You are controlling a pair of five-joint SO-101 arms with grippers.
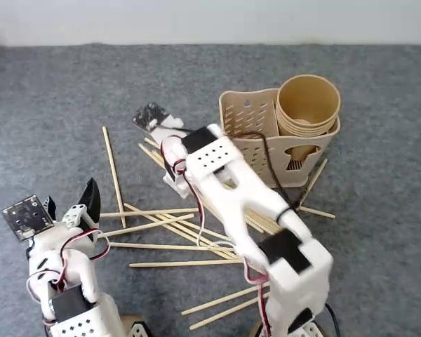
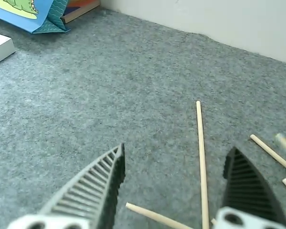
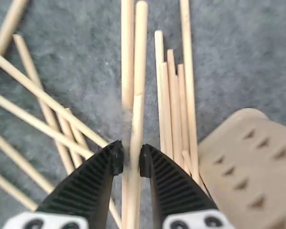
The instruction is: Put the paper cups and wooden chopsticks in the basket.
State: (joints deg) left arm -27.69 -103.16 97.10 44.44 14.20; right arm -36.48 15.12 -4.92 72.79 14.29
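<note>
A beige basket [image 1: 256,130] stands at the back right, with stacked paper cups [image 1: 309,105] in one compartment. Wooden chopsticks [image 1: 168,228] lie scattered over the grey carpet. My right gripper [image 3: 128,155] is down among a bundle just left of the basket [image 3: 250,157] and is shut on one chopstick [image 3: 137,114]. My left gripper [image 1: 70,203] hangs open at the front left above the carpet. In the left wrist view a single chopstick [image 2: 200,152] lies between its spread fingers [image 2: 100,191], and a second chopstick end [image 2: 155,215] pokes in below.
The right arm [image 1: 231,189] stretches over the chopstick pile. Chopsticks [image 1: 312,182] lie by the basket's front. A wall runs behind the carpet, with colourful books [image 2: 35,14] and a white object [image 2: 0,47] off to the left side.
</note>
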